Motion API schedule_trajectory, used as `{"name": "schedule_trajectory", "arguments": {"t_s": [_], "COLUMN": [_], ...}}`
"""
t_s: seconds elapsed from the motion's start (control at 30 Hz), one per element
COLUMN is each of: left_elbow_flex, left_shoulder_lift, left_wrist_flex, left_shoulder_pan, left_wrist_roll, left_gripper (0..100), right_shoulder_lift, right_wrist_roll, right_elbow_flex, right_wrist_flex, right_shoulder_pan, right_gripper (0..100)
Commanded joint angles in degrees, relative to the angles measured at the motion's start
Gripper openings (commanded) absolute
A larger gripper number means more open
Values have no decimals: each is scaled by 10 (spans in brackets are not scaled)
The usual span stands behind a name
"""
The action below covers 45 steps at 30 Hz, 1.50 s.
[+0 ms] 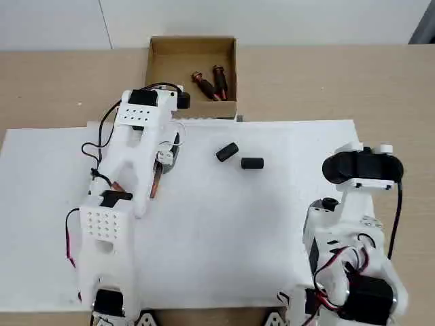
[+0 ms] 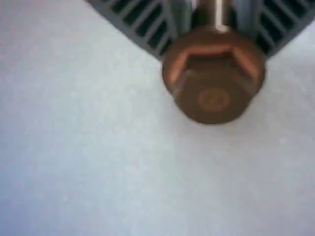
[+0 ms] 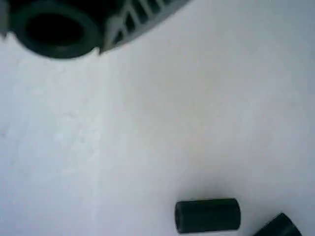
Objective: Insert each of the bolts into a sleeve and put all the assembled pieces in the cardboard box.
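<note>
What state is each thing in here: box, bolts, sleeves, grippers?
cardboard box: open, two assembled pieces inside.
bolt: clamped in left gripper, unsleeved.
held sleeve: clamped in right gripper, bore empty.
loose sleeve nearer the box: on its side, no bolt.
other loose sleeve: on its side, no bolt.

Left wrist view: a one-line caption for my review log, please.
Left gripper holding a copper-coloured flanged hex bolt by its shank, head toward the camera, white sheet behind.

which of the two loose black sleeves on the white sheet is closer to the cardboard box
The tilted sleeve; the other sleeve lies level beside it, farther from the cardboard box.
</note>
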Motion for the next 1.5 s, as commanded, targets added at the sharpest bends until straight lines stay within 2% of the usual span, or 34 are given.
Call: {"name": "schedule_trajectory", "arguments": {"t_s": [0.0, 0.17, 0.37, 0.53, 0.7, 0.93, 1.2, 1.47], "left_elbow_flex": [-34, -61, -20, 35, 66, 133, 291, 532], "left_shoulder_lift": [-25, -103, -219, -310, -411, -576, -757, -942], "left_wrist_flex": [16, 27, 28, 28, 28, 28, 6, -120], "left_shoulder_pan": [1, 27, 62, 63, 60, 80, 75, 75], "left_wrist_roll": [-1, 0, 1, 0, -7, -76, -77, -75], "left_gripper": [5, 5, 5, 5, 5, 5, 5, 5], "right_shoulder_lift": [-3, -3, -3, -3, -3, -3, -3, -69], "right_wrist_roll": [1, 2, 5, 7, 40, 63, 60, 64], "right_elbow_flex": [-3, -4, -7, -8, -16, -23, -19, -12], "right_wrist_flex": [-19, -40, -48, -45, -45, -44, -49, -46], "right_shoulder_pan": [4, 4, 3, 2, 3, 1, 1, -7], "right_gripper": [2, 2, 3, 3, 3, 3, 2, 2]}}
